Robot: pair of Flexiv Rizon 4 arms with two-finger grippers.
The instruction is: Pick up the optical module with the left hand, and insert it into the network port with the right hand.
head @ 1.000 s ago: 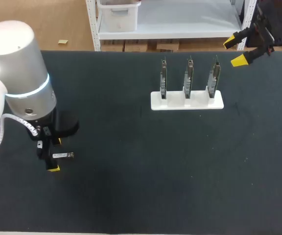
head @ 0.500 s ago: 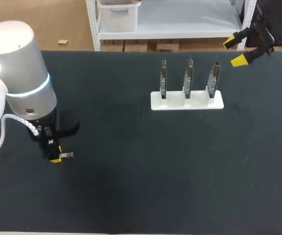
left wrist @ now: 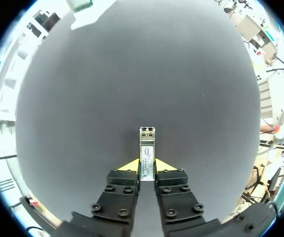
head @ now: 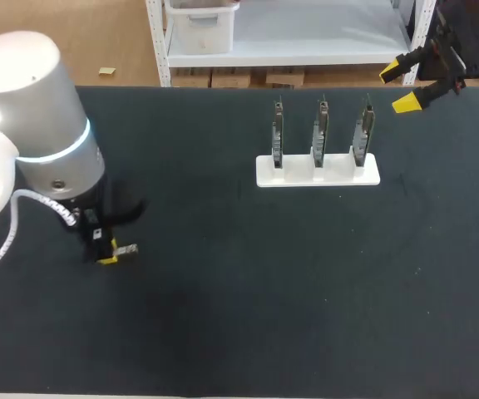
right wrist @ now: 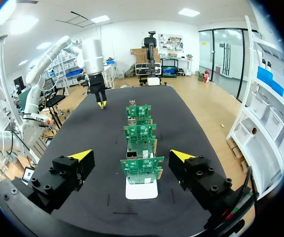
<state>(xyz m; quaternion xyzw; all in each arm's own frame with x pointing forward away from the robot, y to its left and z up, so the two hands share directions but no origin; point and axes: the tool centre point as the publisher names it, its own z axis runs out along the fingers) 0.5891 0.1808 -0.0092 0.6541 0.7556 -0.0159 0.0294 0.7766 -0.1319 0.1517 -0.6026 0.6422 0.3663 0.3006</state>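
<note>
Presently the left gripper [left wrist: 147,165] is clamped on the module [left wrist: 147,150]. Its yellow tips pinch the rear of the slim metal body from both sides, and the connector end juts out ahead of the fingers. It sits over the left part of the table [head: 264,316], well apart from the white stand [head: 317,171] that carries three upright boards. The right gripper [head: 404,88] hangs wide open near the far right corner, beyond the stand, holding nothing. The handover looks like the riskiest step. The hold covers only one end, so a bump from the right fingers could pivot the module or knock it loose. Letting go before the right fingers have closed would drop it onto the table. A crooked transfer would carry its tilt on to the insertion, where a skewed module would likely jam at the port's mouth instead of sliding in. The boards are thin and stand on edge, so an off-axis push might bend one or shove the stand along the table. The port itself is too small to pick out.
</note>
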